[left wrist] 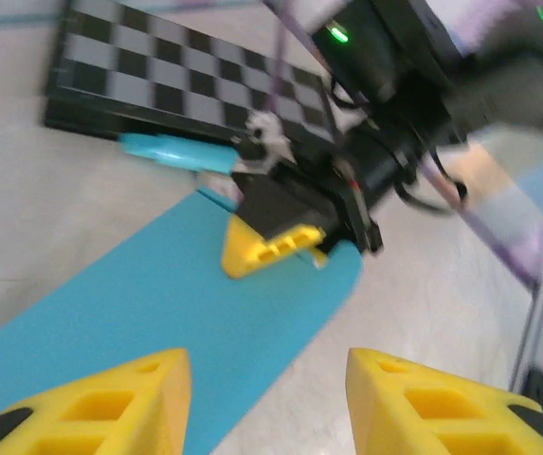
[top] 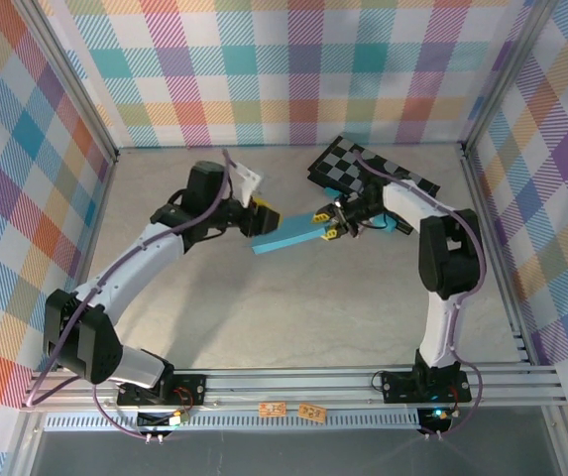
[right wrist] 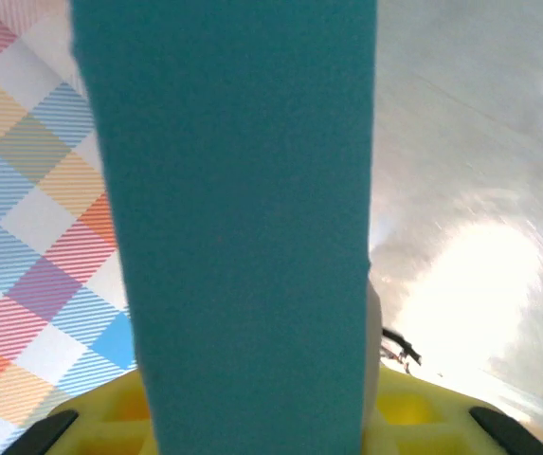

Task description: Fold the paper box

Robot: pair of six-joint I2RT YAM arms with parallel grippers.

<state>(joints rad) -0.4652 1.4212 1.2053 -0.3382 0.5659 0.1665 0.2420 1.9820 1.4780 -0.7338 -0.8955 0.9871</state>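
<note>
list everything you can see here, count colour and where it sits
paper box: 1, teal-blue, mid-table between the two grippers
checkerboard: 1, black and grey, far right of the table
slim tube: 1, light teal, beside the checkerboard
tags: 2, orange-brown, on the front rail
table: 1, pale grey, inside the plaid walls
left gripper: 1, yellow and black, open at the box's left end
right gripper: 1, yellow and black, shut on the box's right end
</note>
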